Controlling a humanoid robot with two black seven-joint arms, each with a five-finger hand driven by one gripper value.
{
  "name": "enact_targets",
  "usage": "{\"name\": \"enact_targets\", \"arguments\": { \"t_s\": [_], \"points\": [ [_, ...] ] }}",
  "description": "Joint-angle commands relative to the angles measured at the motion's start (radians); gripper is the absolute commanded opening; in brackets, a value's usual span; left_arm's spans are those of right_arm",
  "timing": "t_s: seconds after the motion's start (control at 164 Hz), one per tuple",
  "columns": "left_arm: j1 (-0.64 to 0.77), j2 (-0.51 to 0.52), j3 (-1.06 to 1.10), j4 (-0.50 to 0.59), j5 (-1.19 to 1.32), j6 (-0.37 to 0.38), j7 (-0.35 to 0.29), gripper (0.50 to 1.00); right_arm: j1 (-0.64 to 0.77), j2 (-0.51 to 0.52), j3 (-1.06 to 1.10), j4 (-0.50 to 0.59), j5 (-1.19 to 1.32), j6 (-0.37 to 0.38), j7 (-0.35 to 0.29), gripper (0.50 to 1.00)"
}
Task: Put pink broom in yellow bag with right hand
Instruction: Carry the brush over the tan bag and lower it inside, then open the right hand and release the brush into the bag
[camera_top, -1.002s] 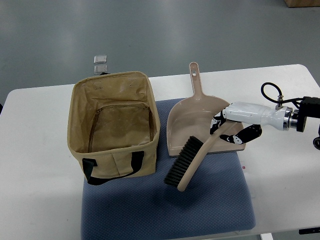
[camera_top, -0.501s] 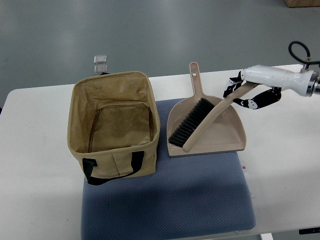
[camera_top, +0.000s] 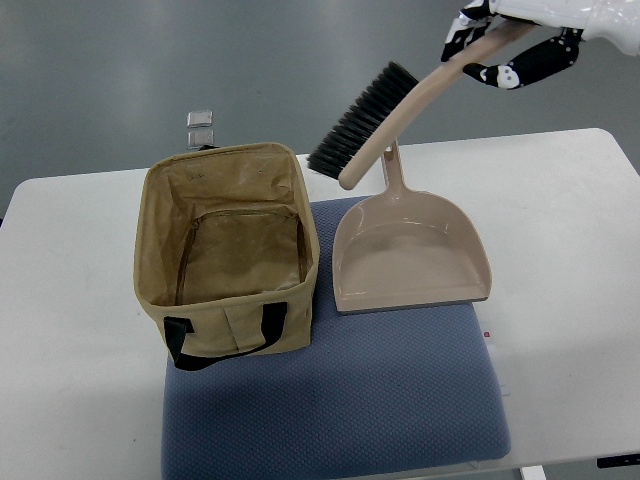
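Broom (camera_top: 385, 118) held up in the air by the right hand (camera_top: 510, 45), above the table's (camera_top: 570, 220) far edge.

The handle end is clamped in the curled fingers at the top right, with the bristle head slanting down-left, just above the dustpan (camera_top: 410, 255) handle and near the bag's (camera_top: 228, 250) far right corner. The bag sits open on the blue mat (camera_top: 400, 400). The hand is partly cut off by the top edge, so its wrist can't be made out.
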Motion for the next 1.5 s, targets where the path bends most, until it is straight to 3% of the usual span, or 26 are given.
{"name": "enact_targets", "arguments": {
  "t_s": [0.0,0.305,0.69,0.843,0.91,0.953,1.008,1.497],
  "points": [
    [0.000,0.000,0.000,0.000,0.000,0.000,0.000,1.000,0.055,0.105,-0.017,-0.068,-0.008,0.003,-0.020,0.519],
    [0.000,0.000,0.000,0.000,0.000,0.000,0.000,1.000,0.101,0.399,-0.078,-0.290,-0.065,-0.002,-0.023,0.523],
    [0.000,0.000,0.000,0.000,0.000,0.000,0.000,1.000,0.039,0.652,-0.169,-0.384,-0.207,-0.083,-0.049,0.525],
    [0.000,0.000,-0.002,0.000,0.000,0.000,0.000,1.000,0.006,0.686,-0.172,-0.404,-0.223,-0.095,-0.047,0.554],
    [0.000,0.000,-0.002,0.000,0.000,0.000,0.000,1.000,-0.003,0.688,-0.170,-0.402,-0.223,-0.097,-0.047,0.611],
    [0.000,0.000,-0.002,0.000,0.000,0.000,0.000,1.000,-0.006,0.686,-0.169,-0.401,-0.221,-0.099,-0.046,0.688],
    [0.000,0.000,-0.002,0.000,0.000,0.000,0.000,1.000,-0.008,0.685,-0.169,-0.399,-0.220,-0.100,-0.046,0.719],
    [0.000,0.000,-0.002,0.000,0.000,0.000,0.000,1.000,-0.027,0.629,-0.032,-0.390,-0.129,-0.102,-0.038,0.752]
  ]
}}
